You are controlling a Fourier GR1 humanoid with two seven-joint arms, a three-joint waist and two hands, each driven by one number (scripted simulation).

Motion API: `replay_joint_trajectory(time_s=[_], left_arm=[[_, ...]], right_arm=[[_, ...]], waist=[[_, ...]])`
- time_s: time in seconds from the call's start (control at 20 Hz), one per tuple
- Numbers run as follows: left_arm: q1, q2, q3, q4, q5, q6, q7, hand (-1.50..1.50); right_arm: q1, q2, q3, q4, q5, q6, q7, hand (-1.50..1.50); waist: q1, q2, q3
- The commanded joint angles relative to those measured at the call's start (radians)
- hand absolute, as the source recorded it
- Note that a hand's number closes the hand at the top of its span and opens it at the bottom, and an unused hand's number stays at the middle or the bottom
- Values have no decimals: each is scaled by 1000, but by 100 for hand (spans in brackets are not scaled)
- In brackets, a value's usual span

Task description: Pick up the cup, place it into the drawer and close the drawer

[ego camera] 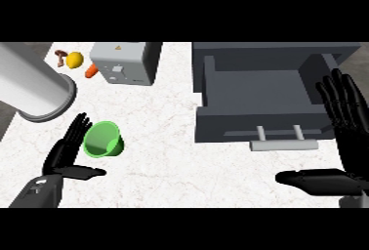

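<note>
White marbled desk (166, 122) under me, nothing done yet: the cup (103, 139) stands just beside my open, empty left robot hand (69, 154), the drawer (263, 95) gapes beside my open right robot hand (344, 141).

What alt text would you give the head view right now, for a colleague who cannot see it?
A small green plastic cup stands upright on the white marble counter, beside the robot's open left hand. The dark grey drawer stands open at the right, with the open right hand alongside it.
</note>
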Motion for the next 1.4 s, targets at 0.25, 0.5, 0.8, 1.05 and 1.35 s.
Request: replay_joint_trajectory(time_s=[0.25,0.5,0.8,1.05,1.35], left_arm=[[-24,-4,-3,65,-12,-86,-151,-150],[-69,1,5,88,-8,-96,-123,-150],[-68,-20,4,91,1,-156,-142,-150],[-93,-76,-7,73,3,-177,-132,-150],[-75,-113,-14,55,23,-278,-129,150]], right_arm=[[32,-2,1,-20,-6,17,1,-150],[-7,15,20,-16,12,-2,8,-150],[3,7,16,-1,0,20,-8,-150],[-30,-6,-16,22,-28,24,5,-150],[-2,8,3,13,-20,22,12,-150]], waist=[[-9,2,-1],[-14,4,-2],[-16,6,-2],[-16,6,-2],[-11,4,-2]])
